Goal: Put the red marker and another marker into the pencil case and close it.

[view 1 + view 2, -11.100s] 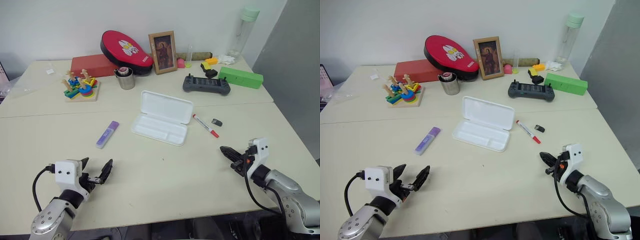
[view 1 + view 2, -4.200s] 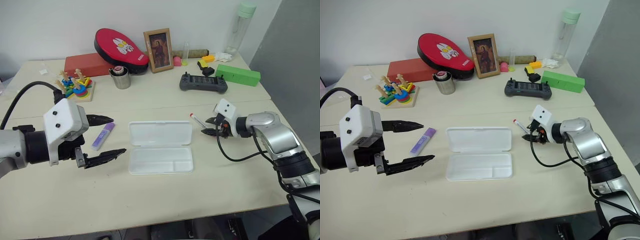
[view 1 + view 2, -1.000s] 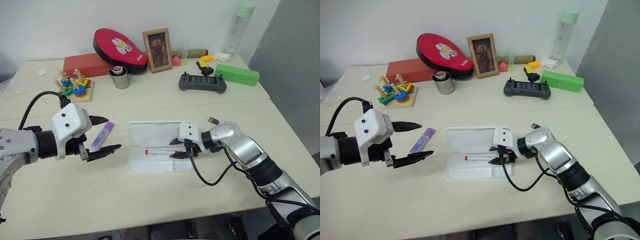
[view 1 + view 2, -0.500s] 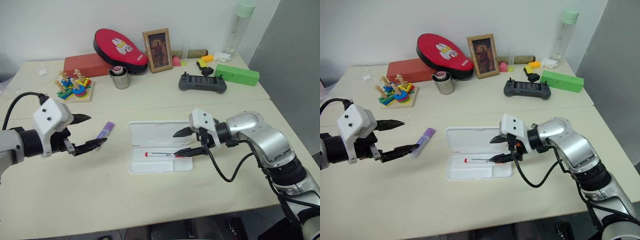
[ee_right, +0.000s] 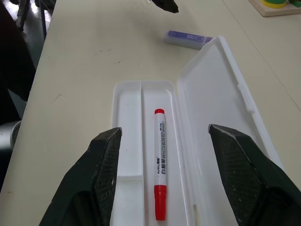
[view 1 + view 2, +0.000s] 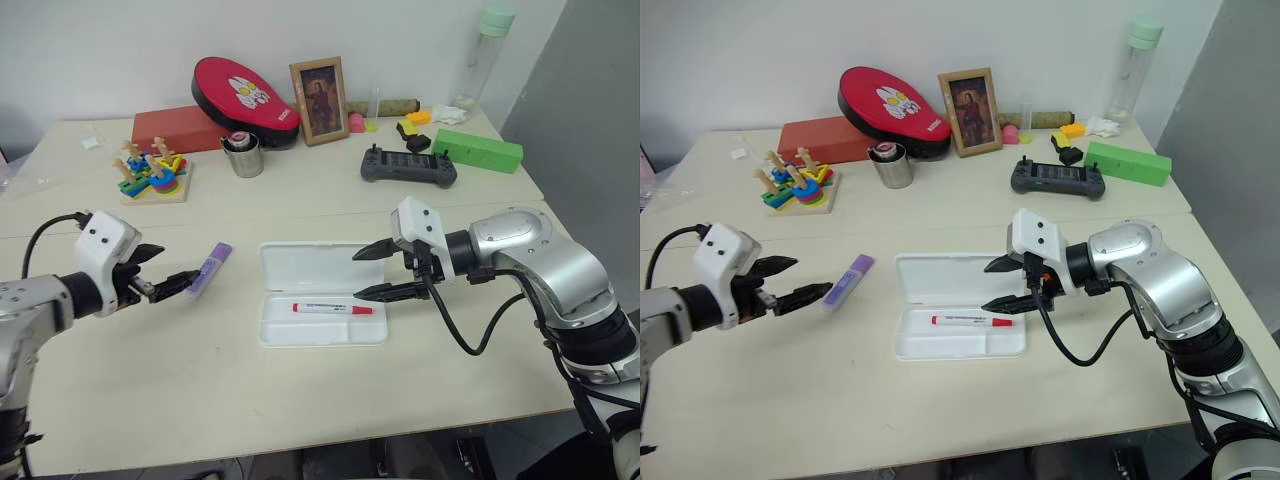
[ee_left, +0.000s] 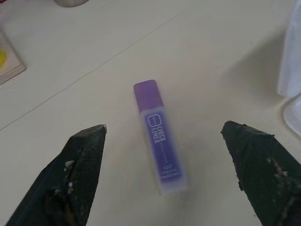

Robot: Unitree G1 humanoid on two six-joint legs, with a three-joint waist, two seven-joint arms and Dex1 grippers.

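Observation:
The white pencil case [image 6: 320, 266] lies open in the middle of the table, its lid tilted up off the table. The red marker [image 6: 332, 309] lies inside its long compartment, also seen as the red marker [image 5: 160, 165] in the right wrist view. My right gripper [image 6: 358, 275] hovers open just right of the case and holds nothing. To the left of the case the purple highlighter [image 6: 210, 268] lies on the table. My left gripper [image 6: 172, 266] is open at its near end. In the left wrist view the highlighter [image 7: 160, 150] lies between the two fingers [image 7: 80, 160] without touching them.
Along the back stand a stacking toy [image 6: 150, 172], a metal cup [image 6: 244, 157], a red pad [image 6: 245, 95], a picture frame [image 6: 318, 87], a game controller [image 6: 408, 165], a green box [image 6: 478, 150] and a tall bottle [image 6: 480, 45].
My right gripper has let go of the red marker in the case, then risen and drawn back to the right. My left gripper has moved left and down to the highlighter, its jaws somewhat narrower.

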